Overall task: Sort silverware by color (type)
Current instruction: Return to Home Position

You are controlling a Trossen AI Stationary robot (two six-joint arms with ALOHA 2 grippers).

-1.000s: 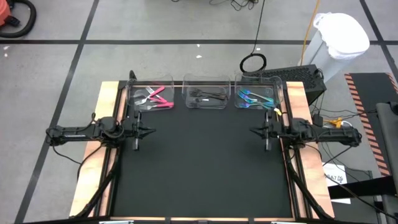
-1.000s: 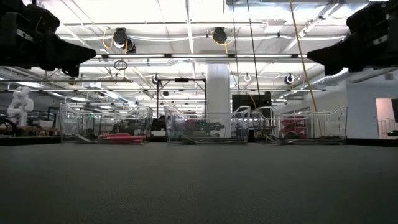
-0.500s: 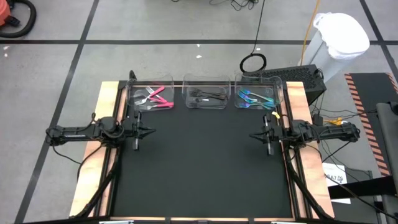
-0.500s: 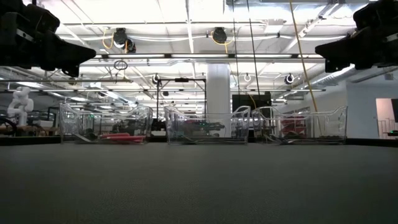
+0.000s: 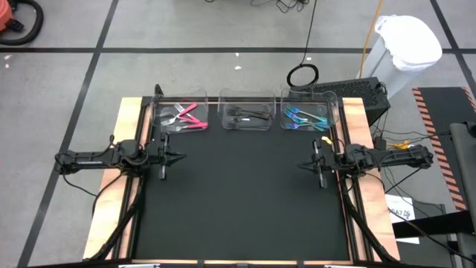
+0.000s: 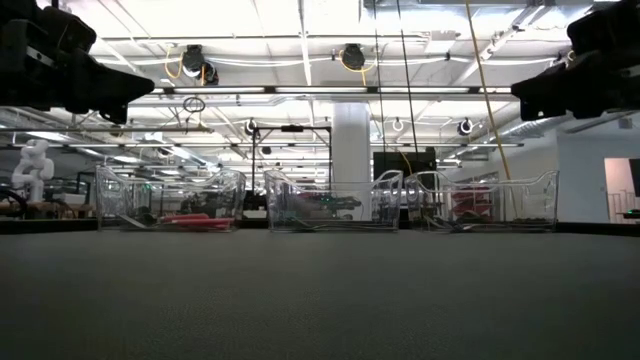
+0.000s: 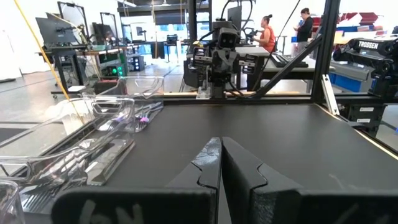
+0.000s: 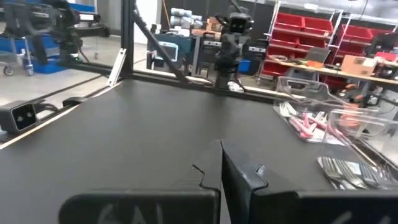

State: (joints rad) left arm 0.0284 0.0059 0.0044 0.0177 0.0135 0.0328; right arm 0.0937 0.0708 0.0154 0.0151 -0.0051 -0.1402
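Silverware, sorted at the worktop's [image 5: 238, 201] far edge in clear bins [image 5: 248, 95]:
- pink set [image 5: 186, 117], 11 o'clock
- black set [image 5: 249, 116], 12 o'clock
- teal set [image 5: 303, 117], 1 o'clock

Likely light, stiff and slick, so you'd pinch mid-handle.

Left gripper [image 5: 178, 157] is at 9 o'clock and right gripper [image 5: 303, 165] at 3 o'clock, both with jaws closed and empty.

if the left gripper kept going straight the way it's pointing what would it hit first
Most likely the right gripper, facing it from the opposite side. Only bare black mat lies ahead of the left gripper before that; the clear bins sit off to one side.
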